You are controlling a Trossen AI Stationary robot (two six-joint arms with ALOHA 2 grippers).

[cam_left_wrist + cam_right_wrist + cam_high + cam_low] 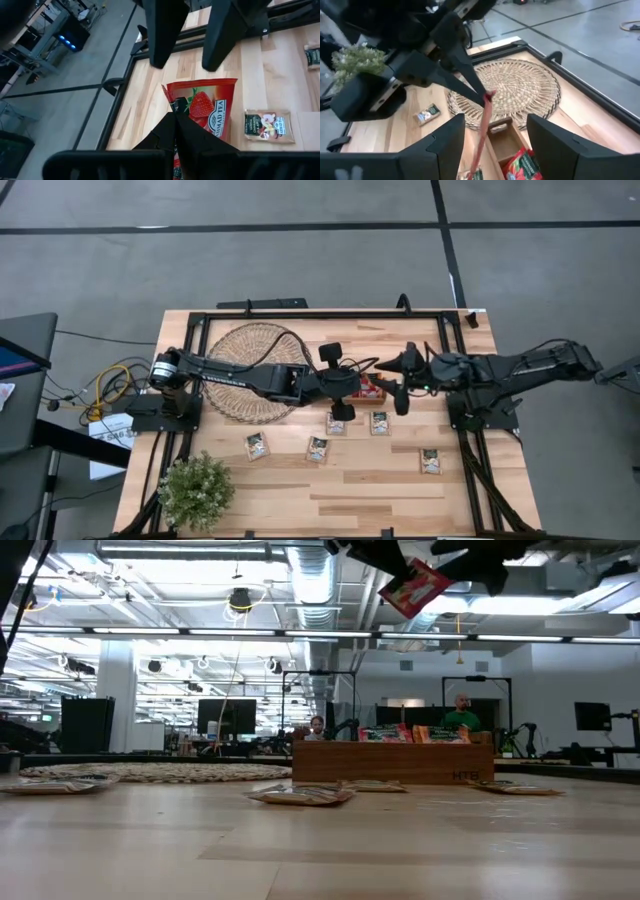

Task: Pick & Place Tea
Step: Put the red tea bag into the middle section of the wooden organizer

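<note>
left pincer (175, 120) pinches flat glossy red sachet (207, 107); right pincer (495, 130) spread

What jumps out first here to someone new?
The red strawberry tea sachet held up in the air, pinched at one edge by the shut left gripper above the long brown wooden tray at mid-table. The right gripper faces it with fingers spread open to either side of the sachet. Pale sachets lie scattered on the wood nearer the front edge.
</note>
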